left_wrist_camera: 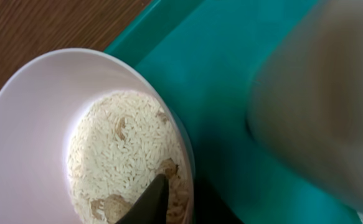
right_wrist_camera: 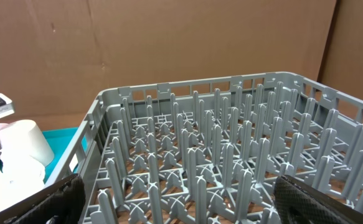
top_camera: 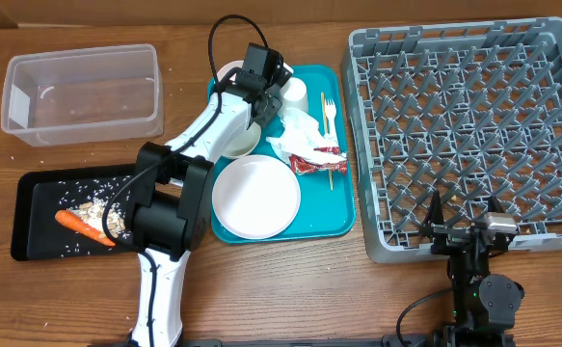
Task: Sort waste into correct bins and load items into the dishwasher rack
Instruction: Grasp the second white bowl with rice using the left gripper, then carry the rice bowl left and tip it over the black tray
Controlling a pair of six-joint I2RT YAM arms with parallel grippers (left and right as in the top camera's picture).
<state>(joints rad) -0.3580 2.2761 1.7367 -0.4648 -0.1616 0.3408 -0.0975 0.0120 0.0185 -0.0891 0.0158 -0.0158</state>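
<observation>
Upper left of the teal tray (top_camera: 341, 207): left fingers (left_wrist_camera: 153, 199) straddle the rim of the bowl (left_wrist_camera: 32, 124) of rice (left_wrist_camera: 125, 143); whether they pinch it, I cannot tell. Right fingers (right_wrist_camera: 56, 199) spread, beside the rack (right_wrist_camera: 231, 155). Next: lift, tip rice into black tray (top_camera: 22, 222).

Bright, even light; left wrist foreground blurred.

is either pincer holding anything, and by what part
The left pincer seems to straddle the rim of the rice bowl, one finger inside; whether it is clamped cannot be told. The right pincer is open and empty.
</observation>
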